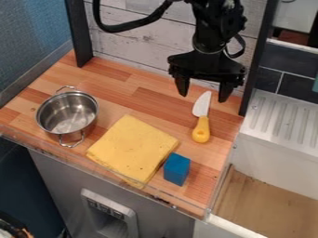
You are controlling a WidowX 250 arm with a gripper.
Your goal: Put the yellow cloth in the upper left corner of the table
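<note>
Yellow cloth (132,149) lies flat on the tabletop (133,88), toward its front edge and near the middle from side to side. It is folded into a rough square set on the diagonal, an even, warm yellow with a few small dark specks scattered over the upper face. The outline is soft, with slightly rounded corners, and some thickness shows along the front sides. How many layers the fold has cannot be made out. The corner nearest the camera reaches the clear guard (112,172) along the front edge, and seen through it that corner is harder to read. A blue block (177,169) sits right by the cloth's right side; whether the two touch is unclear.

To the cloth's left stands a metal pot (67,114) with two looped handles, its near wall hiding part of the wood behind. On the other side lies a knife (201,121) with a pale blade and a yellow handle.

The end effector (203,94) hangs over the back right part of the tabletop, fingers spread wide, nothing between them in its grasp. Its height above the blade is hard to judge. The black arm (214,23) is cut off by the top edge.
</note>
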